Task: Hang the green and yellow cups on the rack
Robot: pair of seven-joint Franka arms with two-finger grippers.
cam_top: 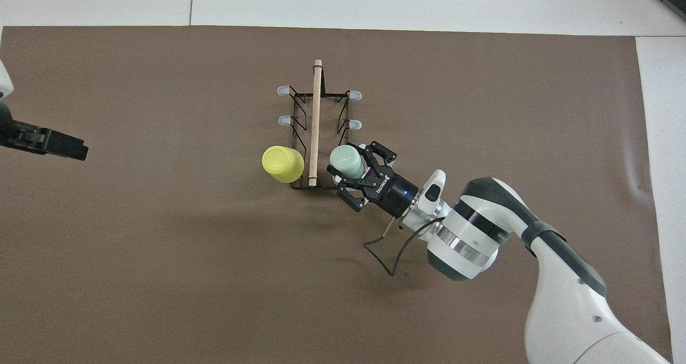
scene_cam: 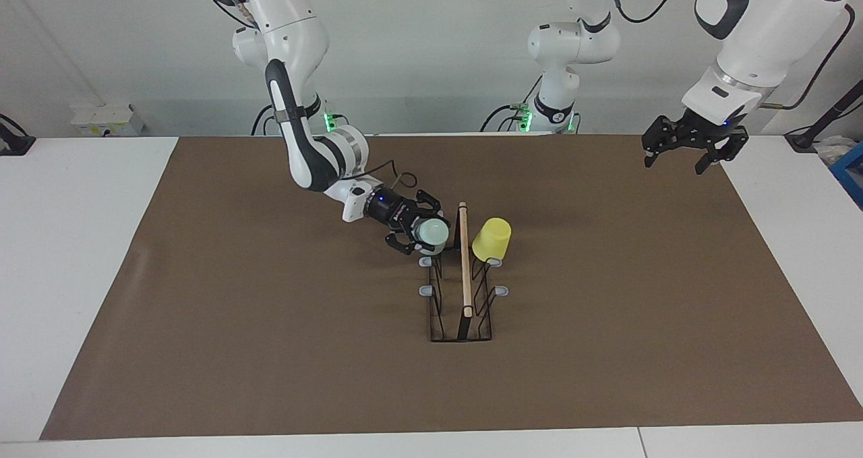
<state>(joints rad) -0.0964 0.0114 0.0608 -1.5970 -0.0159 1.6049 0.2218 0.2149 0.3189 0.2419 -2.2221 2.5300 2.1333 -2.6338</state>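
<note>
The black wire rack with its wooden rod (scene_cam: pixel 464 269) (cam_top: pixel 315 118) stands mid-table on the brown mat. The yellow cup (scene_cam: pixel 491 239) (cam_top: pixel 282 164) hangs upside down on the prong nearest the robots on the left arm's side. The pale green cup (scene_cam: pixel 432 233) (cam_top: pixel 347 161) sits tilted on the prong nearest the robots on the right arm's side. My right gripper (scene_cam: pixel 418 229) (cam_top: pixel 358 168) is low beside it, its fingers closed on the cup's end. My left gripper (scene_cam: pixel 694 149) (cam_top: pixel 49 142) waits raised and open over the left arm's end of the mat.
The other grey-tipped prongs (scene_cam: pixel 427 289) (cam_top: pixel 355 94) carry nothing. The brown mat (scene_cam: pixel 270 350) covers most of the white table. A white box (scene_cam: pixel 104 119) and a blue item (scene_cam: pixel 851 171) sit off the mat at the table's ends.
</note>
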